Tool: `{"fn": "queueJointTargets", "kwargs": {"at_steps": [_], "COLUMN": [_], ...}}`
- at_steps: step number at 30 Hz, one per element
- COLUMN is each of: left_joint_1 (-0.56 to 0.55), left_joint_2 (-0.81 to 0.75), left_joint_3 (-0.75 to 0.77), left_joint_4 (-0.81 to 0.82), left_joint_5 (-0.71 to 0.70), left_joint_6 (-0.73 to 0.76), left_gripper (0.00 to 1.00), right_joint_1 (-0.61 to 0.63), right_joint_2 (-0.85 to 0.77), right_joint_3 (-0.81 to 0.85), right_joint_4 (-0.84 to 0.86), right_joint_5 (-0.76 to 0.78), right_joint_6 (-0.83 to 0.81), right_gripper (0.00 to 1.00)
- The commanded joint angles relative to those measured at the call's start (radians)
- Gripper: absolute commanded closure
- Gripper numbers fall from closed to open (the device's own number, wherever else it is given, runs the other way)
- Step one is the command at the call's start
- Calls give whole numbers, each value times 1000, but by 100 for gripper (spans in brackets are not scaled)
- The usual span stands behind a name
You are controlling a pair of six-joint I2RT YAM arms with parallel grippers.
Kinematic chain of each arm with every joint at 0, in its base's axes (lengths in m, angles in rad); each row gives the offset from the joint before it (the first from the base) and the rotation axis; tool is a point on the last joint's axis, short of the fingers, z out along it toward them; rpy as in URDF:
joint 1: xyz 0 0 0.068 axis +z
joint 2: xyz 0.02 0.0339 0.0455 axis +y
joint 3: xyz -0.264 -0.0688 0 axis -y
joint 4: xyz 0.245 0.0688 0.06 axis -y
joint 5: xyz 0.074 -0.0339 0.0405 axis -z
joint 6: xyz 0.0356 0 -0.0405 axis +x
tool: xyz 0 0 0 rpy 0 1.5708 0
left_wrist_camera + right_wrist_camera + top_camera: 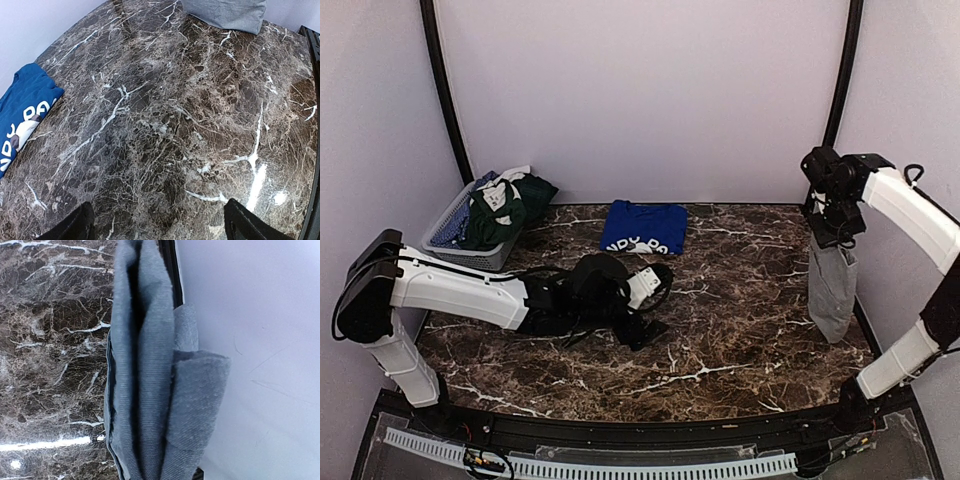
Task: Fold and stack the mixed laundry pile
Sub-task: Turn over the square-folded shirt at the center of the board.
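Pinched soft, ribbed grey shirt [832,285] in closed right claw [835,238], long limp folds dangling beneath. Held left claw [160,232] wide over glossy veined marble table [175,125]; saw folded blue printed T-shirt [22,115] flat, ahead-left of it.

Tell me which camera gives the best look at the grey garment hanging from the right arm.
The top external view: it shows the full length of the grey garment hanging from the right fingers. The right wrist view shows only close-up folds. The left wrist view catches just its lower end at the frame's top.
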Motion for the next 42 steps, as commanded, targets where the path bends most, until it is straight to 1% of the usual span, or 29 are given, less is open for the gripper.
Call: {"fn": "queueJointTargets", "kwargs": {"at_steps": [1, 6, 14, 18, 23, 26, 28, 29, 30, 31, 33, 34, 36, 38, 40, 42], "left_joint_1": [5, 9, 22, 46, 93, 131, 161, 171, 192, 210, 230, 237, 252, 262, 266, 267], "left_joint_2": [-43, -48, -92, -166, -308, -376, -408, -418, -435, -443, -464, -476, -482, -471, -435, -377], "left_joint_3": [-10, -9, -37, -102, -179, -208, -219, -222, -226, -228, -235, -241, -245, -241, -220, -188], "left_joint_4": [5, 2, -24, -23, -16, -58, -87, -96, -114, -120, -129, -132, -131, -128, -132, -125], "left_joint_5": [2, 12, 7, 15, 21, 2, -4, -4, -3, -2, 4, 10, 24, 32, 50, 93], "left_joint_6": [-13, -25, -44, -112, -237, -287, -323, -345, -366, -375, -400, -420, -443, -452, -466, -492], "left_gripper": [11, 11, 11, 11, 8, 7, 7, 7, 7, 7, 7, 7, 6, 6, 7, 9], "right_joint_1": [71, 218, 371, 436, 519, 571, 603, 616, 626, 633, 644, 647, 647, 639, 607, 534], "right_joint_2": [98, 209, 437, 575, 713, 793, 834, 845, 853, 853, 831, 810, 748, 640, 530, 409], "right_joint_3": [54, 118, 293, 374, 506, 604, 640, 652, 661, 668, 675, 672, 652, 612, 529, 399], "right_joint_4": [-27, -37, -62, -39, -15, 4, 36, 56, 71, 89, 121, 140, 184, 226, 278, 370], "right_joint_5": [62, 38, 12, -29, -112, -192, -270, -313, -358, -393, -449, -483, -548, -584, -621, -667], "right_joint_6": [32, 112, 208, 252, 283, 293, 296, 300, 308, 310, 307, 302, 279, 251, 236, 234], "right_gripper": [100, 100, 100, 100, 100, 100, 90, 81, 67, 56, 41, 36, 30, 23, 20, 20]}}
